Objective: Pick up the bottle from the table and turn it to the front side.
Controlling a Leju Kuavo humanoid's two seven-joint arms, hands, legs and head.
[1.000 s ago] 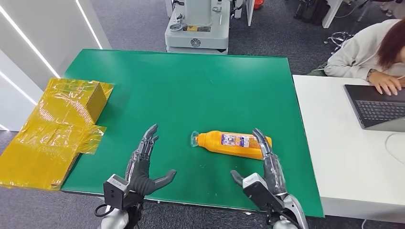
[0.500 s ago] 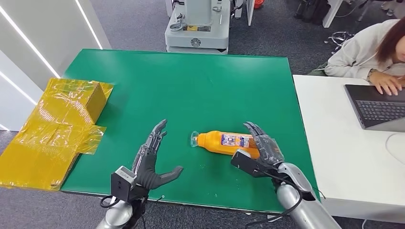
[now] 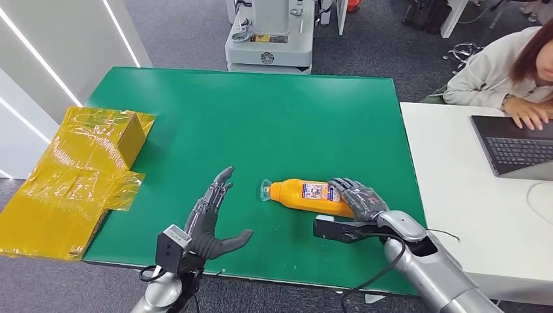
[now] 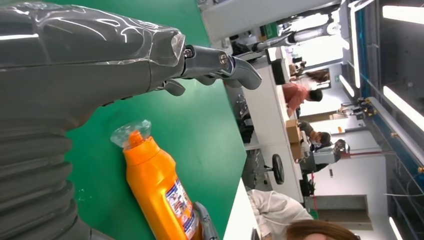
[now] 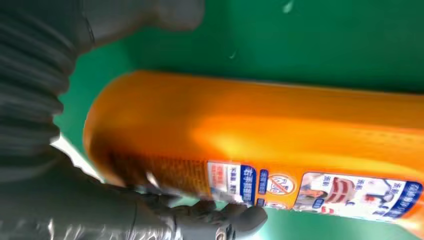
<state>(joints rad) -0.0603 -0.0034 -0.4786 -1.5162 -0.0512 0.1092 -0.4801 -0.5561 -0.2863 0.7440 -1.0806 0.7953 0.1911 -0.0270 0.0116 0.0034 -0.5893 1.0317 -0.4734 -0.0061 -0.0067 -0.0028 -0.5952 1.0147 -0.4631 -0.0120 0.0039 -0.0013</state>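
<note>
Green table (image 3: 261, 117), grey carpet (image 3: 182, 32), bottle (image 3: 306, 195) lying.

The bottle (image 3: 308, 196) is orange plastic with a clear cap and a white-and-blue printed label — it lies flat on its side on the green table (image 3: 261, 117), near the front edge, cap pointing toward the robot's left, label facing up, base end under grey fingers.

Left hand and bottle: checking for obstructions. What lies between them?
Only bare green table between left hand and bottle, seen in the head view.
</note>
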